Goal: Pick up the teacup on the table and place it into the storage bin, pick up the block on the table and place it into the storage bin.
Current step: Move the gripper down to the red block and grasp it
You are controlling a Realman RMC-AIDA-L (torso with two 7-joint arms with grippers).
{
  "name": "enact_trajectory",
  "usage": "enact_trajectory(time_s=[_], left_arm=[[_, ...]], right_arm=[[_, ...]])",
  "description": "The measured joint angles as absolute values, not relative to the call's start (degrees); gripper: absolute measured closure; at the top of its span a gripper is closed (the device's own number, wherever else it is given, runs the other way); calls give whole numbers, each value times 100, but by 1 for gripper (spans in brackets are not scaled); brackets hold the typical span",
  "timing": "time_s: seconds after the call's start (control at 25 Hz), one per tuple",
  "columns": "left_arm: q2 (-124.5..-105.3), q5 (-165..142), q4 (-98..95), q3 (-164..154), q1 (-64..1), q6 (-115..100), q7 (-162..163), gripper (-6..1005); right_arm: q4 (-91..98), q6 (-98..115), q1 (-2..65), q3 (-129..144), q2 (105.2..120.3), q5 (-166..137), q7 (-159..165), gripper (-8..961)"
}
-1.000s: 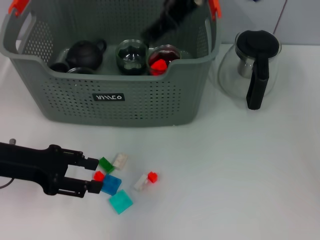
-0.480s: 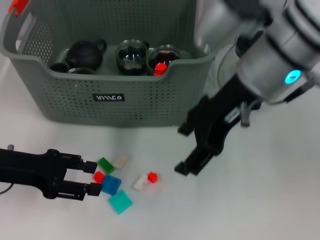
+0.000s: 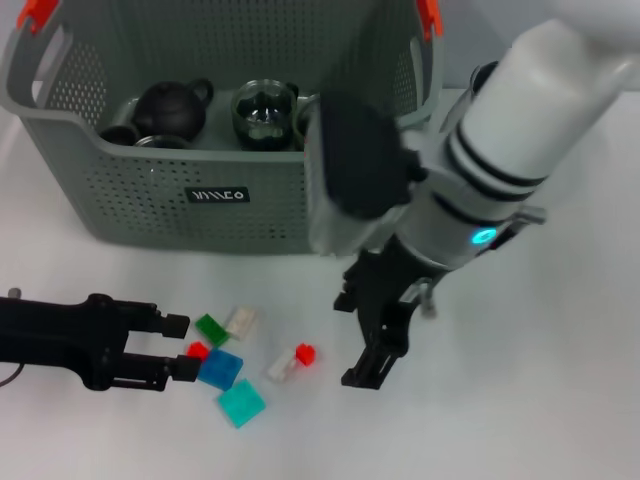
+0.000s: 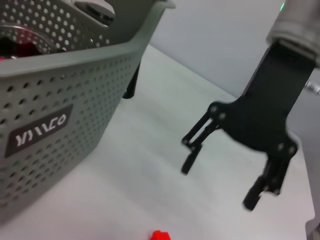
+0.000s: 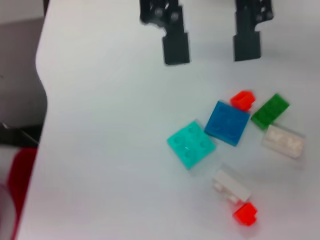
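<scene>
Compared with half a second ago, the right gripper [image 3: 358, 340] has moved lower and a little toward the robot's left, so it now hangs over the table [image 3: 520, 400] just beside the scattered blocks, and the right arm covers the glass teapot almost fully. Its jaws are spread apart with nothing between them. The left gripper [image 3: 178, 346] has hardly moved; it hangs above the table at the robot's left with its jaws apart, and the small red block [image 3: 198, 351] appears between the fingertips in the head view, though they do not touch it.

I count seven blocks on the table: one green block [image 3: 211, 328], one clear block [image 3: 240, 321], one blue block [image 3: 220, 369], one teal block [image 3: 242, 403], one white block [image 3: 282, 366] and two red ones, the second red block [image 3: 305, 353] touching the white one. The blue block appears just beside the lower left fingertip in the head view.

The storage bin [image 3: 240, 200] is a grey-green perforated basket with orange handle clips and a small black label, standing at the far side of the table. Inside it I see one dark teapot [image 3: 170, 107] and one dark round teacup [image 3: 264, 113] near the front wall, and a clear glass cup in the middle; the far right part is hidden by the right arm.
</scene>
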State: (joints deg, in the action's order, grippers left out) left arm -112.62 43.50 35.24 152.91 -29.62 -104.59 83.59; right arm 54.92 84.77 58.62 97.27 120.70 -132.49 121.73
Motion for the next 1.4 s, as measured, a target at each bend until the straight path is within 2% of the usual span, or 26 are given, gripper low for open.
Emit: enact_trajectory(time_s=[0.4, 0.88, 1.4], left_arm=[[-11300, 4351, 3397, 15720, -2836, -10444, 8367, 316], [-11400, 4351, 3366, 15850, -2812, -10440, 8469, 317], [-11419, 4351, 3383, 15831, -2804, -10441, 8515, 317]], right_arm=[[5497, 7177, 5849, 11188, 12093, -13256, 11425, 27], [5433, 6900, 5904, 11385, 12128, -12978, 10533, 40], [5371, 6966, 5994, 11377, 12121, -12823, 12206, 99]])
